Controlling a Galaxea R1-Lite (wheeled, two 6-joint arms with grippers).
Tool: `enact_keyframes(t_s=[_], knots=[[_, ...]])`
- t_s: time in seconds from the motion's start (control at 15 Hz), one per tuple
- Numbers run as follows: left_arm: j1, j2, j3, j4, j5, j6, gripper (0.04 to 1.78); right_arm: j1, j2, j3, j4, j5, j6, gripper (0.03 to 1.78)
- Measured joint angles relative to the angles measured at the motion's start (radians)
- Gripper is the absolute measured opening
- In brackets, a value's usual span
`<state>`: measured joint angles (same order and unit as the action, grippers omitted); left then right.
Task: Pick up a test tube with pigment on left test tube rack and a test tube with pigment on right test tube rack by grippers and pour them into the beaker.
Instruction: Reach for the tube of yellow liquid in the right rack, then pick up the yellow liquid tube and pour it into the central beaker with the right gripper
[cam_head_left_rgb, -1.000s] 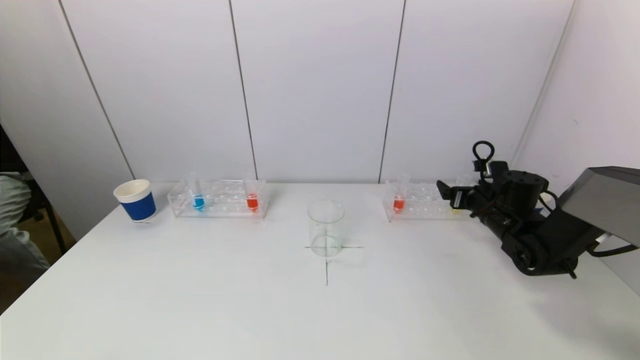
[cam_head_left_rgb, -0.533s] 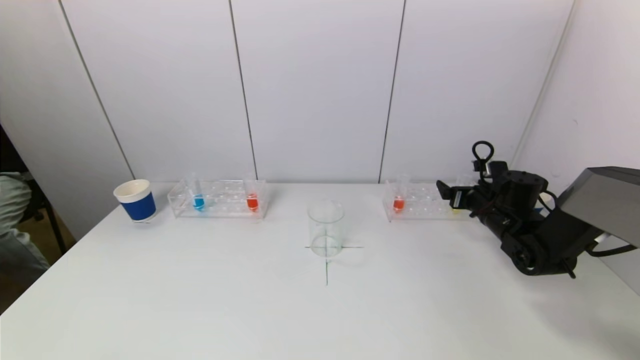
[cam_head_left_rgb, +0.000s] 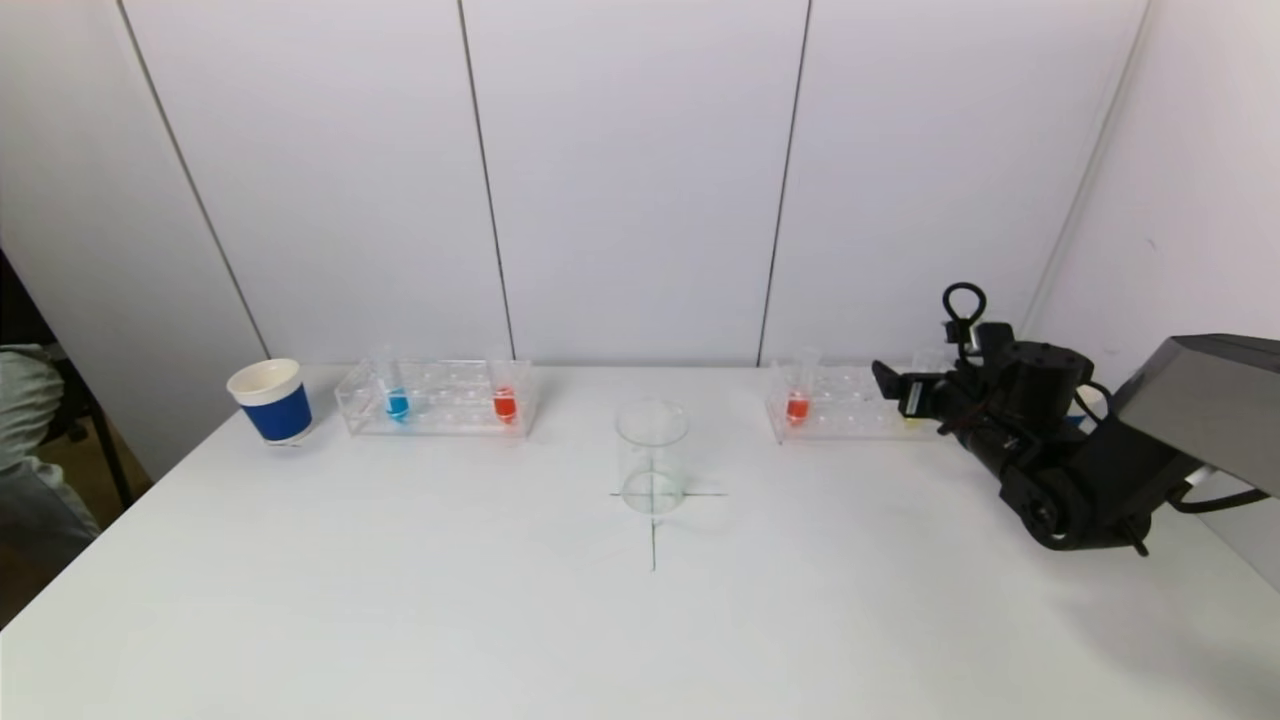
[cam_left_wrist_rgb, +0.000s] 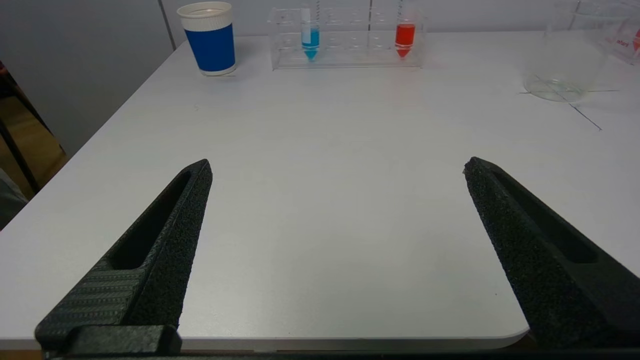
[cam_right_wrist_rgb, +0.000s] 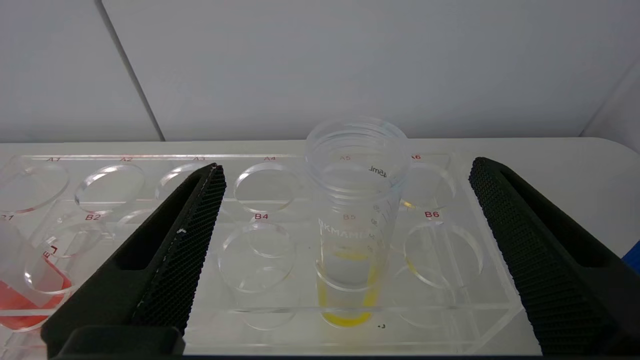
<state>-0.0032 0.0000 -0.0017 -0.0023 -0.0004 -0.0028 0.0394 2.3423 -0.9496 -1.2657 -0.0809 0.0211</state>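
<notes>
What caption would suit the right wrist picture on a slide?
Open right hand poised around a yellow-pigment test tube standing in the clear right rack.

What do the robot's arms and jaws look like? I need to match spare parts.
Only the right arm shows in the head view: matte black, with rounded joint housings, a looped black cable on top and a small white label near the right gripper. In both wrist views the jaws are long black wedges, tapering to a point, with a rough grainy face, a slot along each side and ribbing near the base.

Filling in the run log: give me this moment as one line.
right hand: open, at yellow tube in right rack | left hand: open, well above table | beaker: empty
</notes>
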Motion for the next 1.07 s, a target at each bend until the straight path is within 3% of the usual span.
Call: enact_keyframes(t_s=[0.2,0.33,0.53,0.8,1.07], knots=[[0.0,0.0,0.0,0.0,0.0,0.0,1.76,0.0,0.003,-0.001,-0.002,0.0,0.0,1.75],[0.0,0.0,0.0,0.0,0.0,0.0,1.76,0.0,0.005,-0.004,-0.001,0.0,0.0,1.62],[0.0,0.0,0.0,0.0,0.0,0.0,1.76,0.0,0.007,-0.006,0.0,0.0,0.0,1.24],[0.0,0.0,0.0,0.0,0.0,0.0,1.76,0.0,0.007,-0.006,0.0,0.0,0.0,0.53],[0.0,0.0,0.0,0.0,0.0,0.0,1.76,0.0,0.007,-0.006,0.0,0.0,0.0,0.48]])
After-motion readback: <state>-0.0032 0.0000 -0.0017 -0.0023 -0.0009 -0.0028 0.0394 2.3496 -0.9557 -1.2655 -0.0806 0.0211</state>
